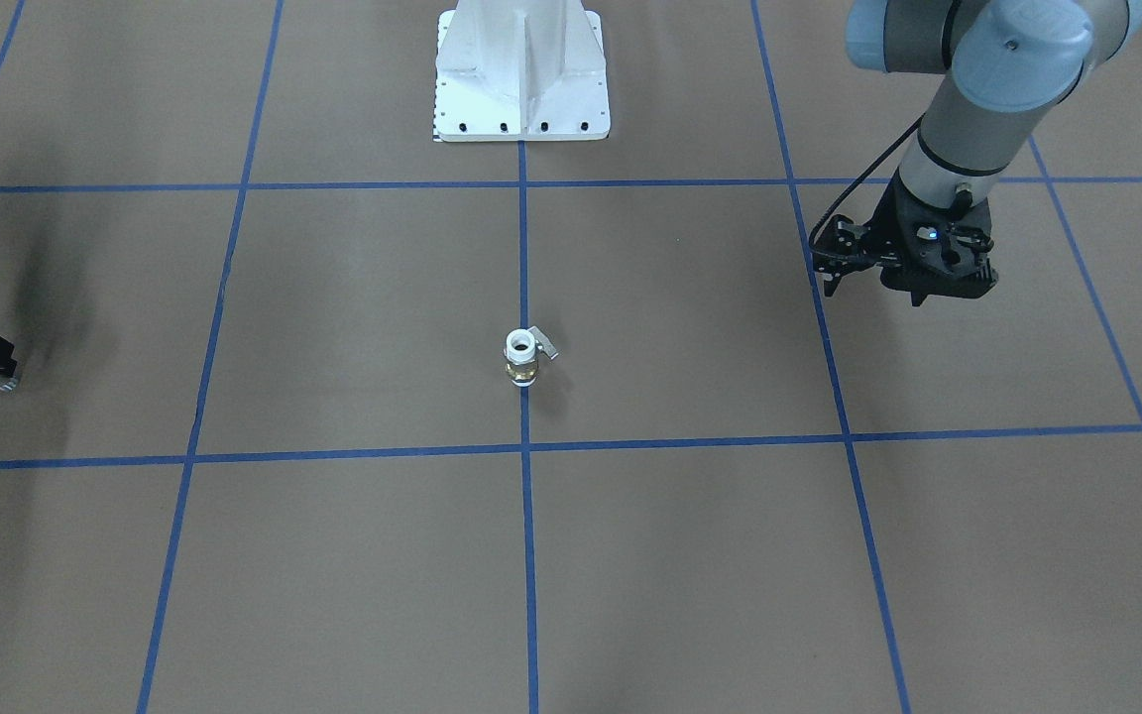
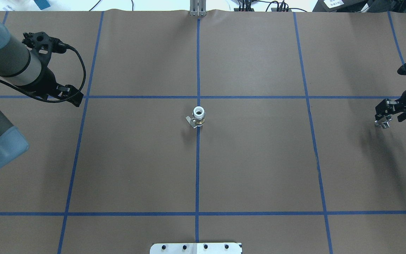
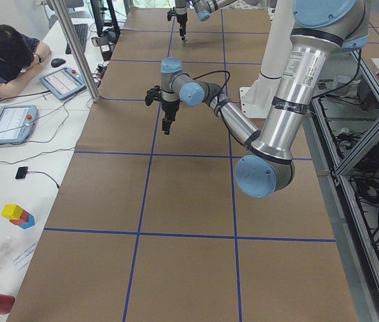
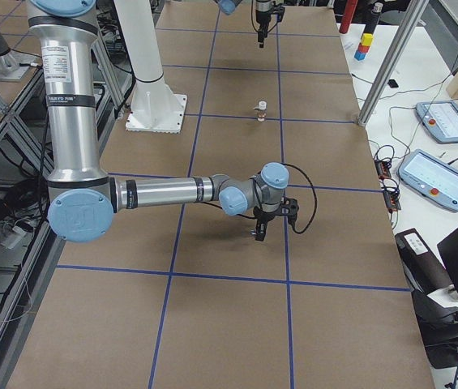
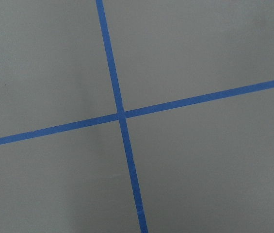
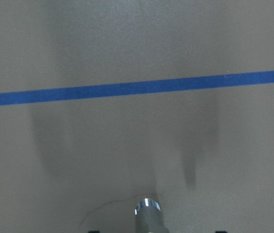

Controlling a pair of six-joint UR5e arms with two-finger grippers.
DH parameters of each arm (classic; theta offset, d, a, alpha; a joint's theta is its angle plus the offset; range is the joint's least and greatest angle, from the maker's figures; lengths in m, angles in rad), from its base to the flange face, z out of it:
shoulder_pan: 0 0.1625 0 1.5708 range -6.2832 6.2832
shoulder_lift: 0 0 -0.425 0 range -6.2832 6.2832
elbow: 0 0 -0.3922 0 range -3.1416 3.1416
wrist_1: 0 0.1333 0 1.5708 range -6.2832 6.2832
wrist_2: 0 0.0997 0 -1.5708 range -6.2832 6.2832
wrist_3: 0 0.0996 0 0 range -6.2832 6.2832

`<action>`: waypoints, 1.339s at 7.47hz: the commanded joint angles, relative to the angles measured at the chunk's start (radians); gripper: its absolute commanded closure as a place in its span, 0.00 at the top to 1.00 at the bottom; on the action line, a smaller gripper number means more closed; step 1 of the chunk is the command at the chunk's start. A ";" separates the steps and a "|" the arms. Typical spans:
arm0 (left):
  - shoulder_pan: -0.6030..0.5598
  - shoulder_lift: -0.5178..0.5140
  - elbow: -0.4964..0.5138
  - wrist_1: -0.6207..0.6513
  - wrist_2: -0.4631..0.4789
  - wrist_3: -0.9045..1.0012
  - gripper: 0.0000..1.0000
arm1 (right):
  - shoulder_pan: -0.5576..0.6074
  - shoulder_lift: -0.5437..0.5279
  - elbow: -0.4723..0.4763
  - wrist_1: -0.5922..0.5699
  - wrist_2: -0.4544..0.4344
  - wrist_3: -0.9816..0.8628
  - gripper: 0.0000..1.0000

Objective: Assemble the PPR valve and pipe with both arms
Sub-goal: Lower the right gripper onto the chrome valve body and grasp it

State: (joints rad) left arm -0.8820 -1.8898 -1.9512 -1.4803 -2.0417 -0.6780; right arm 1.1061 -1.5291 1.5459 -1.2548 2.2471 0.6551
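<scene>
The PPR valve (image 1: 528,357), with white ends, a brass band and a silver lever, stands upright on the centre tape line; it also shows in the overhead view (image 2: 198,117). My right gripper (image 2: 382,121) hangs above the table far to the right. It is closing on the small chrome pipe (image 2: 383,124), which also shows at the bottom of the right wrist view (image 6: 147,213). My left gripper (image 2: 77,101) is far to the left of the valve. Its fingers are wide open and hold nothing.
The white bolted robot base (image 1: 521,74) stands behind the valve. Blue tape lines (image 2: 198,63) grid the brown table cover. In the exterior left view, a person (image 3: 5,50) sits at a side desk with tablets (image 3: 8,124).
</scene>
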 commanded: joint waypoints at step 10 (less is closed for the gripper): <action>0.002 0.000 0.003 0.002 0.000 0.000 1.00 | -0.006 -0.002 -0.001 0.000 0.008 0.009 0.57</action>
State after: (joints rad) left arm -0.8806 -1.8899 -1.9482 -1.4788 -2.0417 -0.6780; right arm 1.1012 -1.5309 1.5447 -1.2548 2.2541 0.6642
